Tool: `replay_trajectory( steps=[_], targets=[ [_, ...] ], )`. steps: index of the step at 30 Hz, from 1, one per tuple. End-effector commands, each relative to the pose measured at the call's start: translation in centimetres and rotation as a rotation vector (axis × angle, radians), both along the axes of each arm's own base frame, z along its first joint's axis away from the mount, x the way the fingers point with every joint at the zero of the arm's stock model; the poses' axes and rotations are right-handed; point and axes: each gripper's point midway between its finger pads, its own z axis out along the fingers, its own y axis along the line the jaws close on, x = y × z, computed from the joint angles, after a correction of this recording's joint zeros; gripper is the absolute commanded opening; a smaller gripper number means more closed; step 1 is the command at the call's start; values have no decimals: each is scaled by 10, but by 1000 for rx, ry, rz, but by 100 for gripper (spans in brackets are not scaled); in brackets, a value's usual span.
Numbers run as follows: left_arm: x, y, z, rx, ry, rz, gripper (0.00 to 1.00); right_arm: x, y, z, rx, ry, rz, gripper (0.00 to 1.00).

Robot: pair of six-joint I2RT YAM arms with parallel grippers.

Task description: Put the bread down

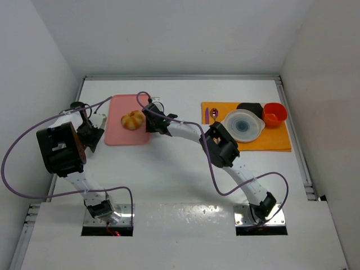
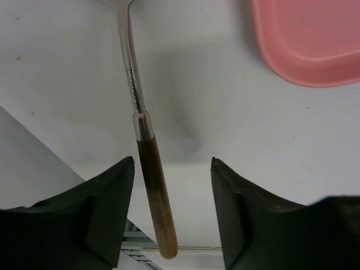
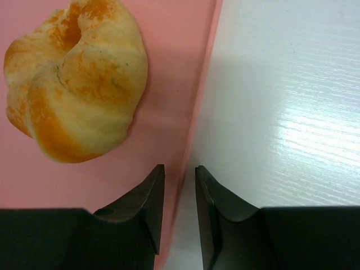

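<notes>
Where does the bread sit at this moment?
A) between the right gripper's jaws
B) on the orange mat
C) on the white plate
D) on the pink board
D: the bread lies on the pink board, free of the right gripper, whose jaws sit by the board's edge.

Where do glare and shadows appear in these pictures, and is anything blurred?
Right wrist view: strong glare on the white table, the bread sharp. Left wrist view: a soft shadow beside the wooden-handled tool. Top view: glare on the glossy near panel.
</notes>
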Motion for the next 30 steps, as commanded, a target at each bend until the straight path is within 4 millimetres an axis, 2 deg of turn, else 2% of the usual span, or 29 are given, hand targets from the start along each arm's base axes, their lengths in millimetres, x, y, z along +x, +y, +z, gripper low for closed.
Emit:
replay_trajectory(
  steps=[1, 6, 11, 13, 14, 16, 18, 24, 26, 30],
  targets=[
    [-2, 2, -3, 20, 9, -10, 54, -7, -11, -14, -39, 34, -13, 29],
    [-10, 3, -7, 13, 26, 1, 39, -8, -13, -16, -37, 44, -26, 29],
    [-15, 4, -8, 7, 43, 10, 28, -9, -13, -18, -35, 50, -28, 29],
    [-17, 3, -5, 6, 45, 10, 28, -9, -15, -19, -41, 52, -33, 29],
    [-20, 2, -5, 2, 56, 10, 37, -9, -14, -18, -39, 48, -32, 29],
    [-23, 4, -5, -2, 65, 19, 43, -7, -14, -16, -34, 42, -34, 29],
    [-24, 4, -6, -16, 59, 27, 40, -7, -13, -15, -32, 42, -33, 29],
    [-7, 3, -12, -71, 31, 45, 33, -8, -15, -17, -39, 46, -34, 29],
    [-5, 2, -13, -79, 28, 43, 27, -9, -16, -17, -40, 47, -32, 29],
    [-4, 2, -20, -85, 38, 52, 5, -8, -14, -18, -30, 47, -37, 25]
  ],
)
